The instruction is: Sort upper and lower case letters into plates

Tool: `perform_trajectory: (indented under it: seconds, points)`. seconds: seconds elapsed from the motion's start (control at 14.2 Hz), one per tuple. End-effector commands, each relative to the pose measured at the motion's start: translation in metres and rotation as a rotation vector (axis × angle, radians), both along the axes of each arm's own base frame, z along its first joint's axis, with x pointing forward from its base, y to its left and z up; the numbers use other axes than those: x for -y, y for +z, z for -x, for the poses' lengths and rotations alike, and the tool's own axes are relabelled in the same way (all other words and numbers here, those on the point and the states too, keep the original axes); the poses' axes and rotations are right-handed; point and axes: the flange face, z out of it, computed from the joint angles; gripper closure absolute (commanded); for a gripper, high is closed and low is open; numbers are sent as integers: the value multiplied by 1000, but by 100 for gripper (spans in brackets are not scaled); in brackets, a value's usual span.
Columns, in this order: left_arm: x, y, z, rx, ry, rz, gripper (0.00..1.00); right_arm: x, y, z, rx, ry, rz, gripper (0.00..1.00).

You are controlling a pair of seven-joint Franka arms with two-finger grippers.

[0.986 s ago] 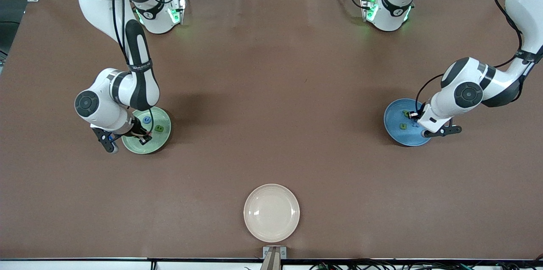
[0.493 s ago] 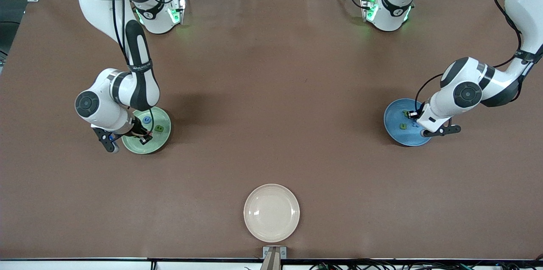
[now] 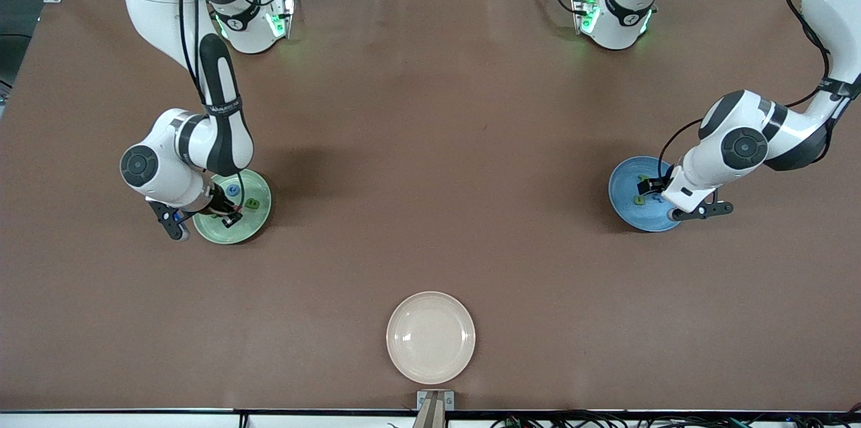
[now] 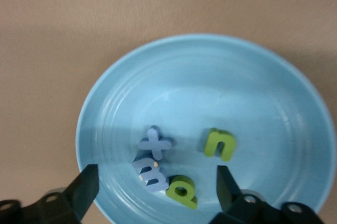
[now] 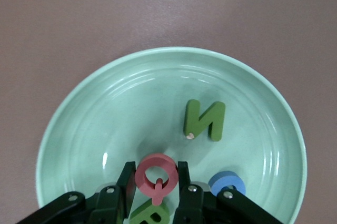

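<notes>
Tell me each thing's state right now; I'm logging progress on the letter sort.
Left gripper: open over the blue round plate.
Right gripper: shut on the red letter Q, over the pale green round plate.
Green letter N: lying in the green plate.
Cream round plate: empty.

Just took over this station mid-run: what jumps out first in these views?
Each arm is busy at its own plate: the right gripper is shut on a red Q over the pale green plate, beside a green N. The left gripper stands open over the blue plate, where small letters lie. An empty cream plate sits nearest the front camera.
</notes>
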Motion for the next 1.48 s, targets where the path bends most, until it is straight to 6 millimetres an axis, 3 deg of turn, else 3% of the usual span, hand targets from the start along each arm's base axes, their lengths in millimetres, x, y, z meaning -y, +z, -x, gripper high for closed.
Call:
perform_trajectory:
  seconds: [0.0,0.21,0.35,0.42,0.49,0.63,0.84,1.06,1.2,1.41]
  points:
    - [8,21,-16,25,16,5,0,4,-8,4,-9,-25,-8,94]
    - [18,32,-27,52,6,9,0,5,-10,7,-16,-27,-7,90]
    - [17,34,-31,58,8,12,0,5,-10,8,-17,-27,-8,69]
    - [18,35,-31,59,4,12,0,4,-10,8,-19,-26,-8,46]
    - [19,36,-33,63,-2,11,0,2,-10,7,-16,-23,-9,17]
    - [22,38,-40,73,0,17,0,-1,-7,5,-9,-16,-11,2]
    - [21,47,-53,89,-36,24,0,-16,20,-10,-15,10,-62,0]
    - [30,53,-65,68,-59,71,0,-17,92,-53,-79,59,-139,0]
    - [22,49,-74,26,-77,105,0,-7,136,-74,-99,198,-118,0]
    - [29,60,-79,-10,-107,124,0,13,169,-85,-100,511,-107,0]
